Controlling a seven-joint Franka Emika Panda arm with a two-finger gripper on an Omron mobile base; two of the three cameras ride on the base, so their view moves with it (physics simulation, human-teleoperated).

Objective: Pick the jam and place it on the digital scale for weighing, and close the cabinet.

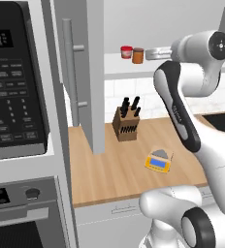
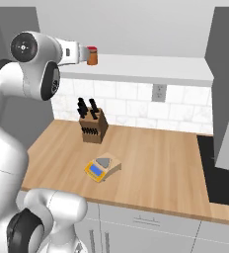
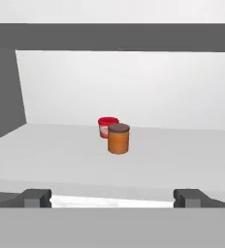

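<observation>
The gripper point(image 3: 112, 197) hangs level with the cabinet point(image 1: 88, 72) shelf's front edge, its jaws spread wide and holding nothing. Below on the wooden counter point(image 2: 151, 168), the digital scale point(image 2: 101, 168) lies in front of a knife block point(image 2: 92, 127). Further in on the pale shelf stands the jam point(image 3: 118, 138), upright, with a red jar point(image 3: 107, 127) just behind it. The cabinet door point(image 1: 80, 68) stands open.

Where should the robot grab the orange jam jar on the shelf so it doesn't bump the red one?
Grab the jam around its round side wall, below the dark lid, coming straight in from the open front of the cabinet. It stands upright and its front and sides are free. The red jar sits just behind and to one side, so stop short of it. The end effector is open, probably wide enough.
</observation>
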